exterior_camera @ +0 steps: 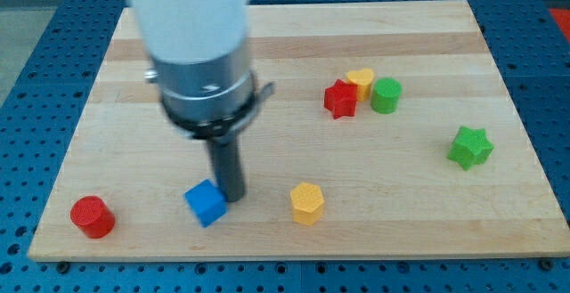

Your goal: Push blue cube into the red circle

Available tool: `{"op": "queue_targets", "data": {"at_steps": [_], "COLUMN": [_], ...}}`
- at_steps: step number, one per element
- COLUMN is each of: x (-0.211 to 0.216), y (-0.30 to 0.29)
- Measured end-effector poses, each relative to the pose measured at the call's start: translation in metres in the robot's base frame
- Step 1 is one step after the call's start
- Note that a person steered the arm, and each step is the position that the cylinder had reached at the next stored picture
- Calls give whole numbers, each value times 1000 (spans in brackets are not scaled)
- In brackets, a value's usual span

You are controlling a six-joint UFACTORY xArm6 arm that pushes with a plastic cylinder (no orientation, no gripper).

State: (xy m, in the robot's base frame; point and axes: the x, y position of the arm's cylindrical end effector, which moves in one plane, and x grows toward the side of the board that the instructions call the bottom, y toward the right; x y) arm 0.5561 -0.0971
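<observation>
The blue cube (206,203) sits near the tabletop's (294,52) bottom edge, the rod's tip (233,195) touching its right side, well placed to shove it left toward the red circle (93,216), which lies well apart. No pincer exists here, so nothing opens or grips. A yellow hexagon (307,203) rests just right.

We hung over the view's left half, our wide white upper housing (187,12) blurred and cut off by the top edge. Beneath it sat our grey metal collar (207,88), with a small dark tab jutting toward the view's right. From the collar our straight dark rod (225,164) dropped upright, and our tip (232,195) rested low in the view, left of centre.
</observation>
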Motion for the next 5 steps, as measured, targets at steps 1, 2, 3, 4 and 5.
{"op": "queue_targets", "data": {"at_steps": [1,2,3,4,5], "x": [10,8,22,39,32], "y": [-28,-8,9,2,-29]}}
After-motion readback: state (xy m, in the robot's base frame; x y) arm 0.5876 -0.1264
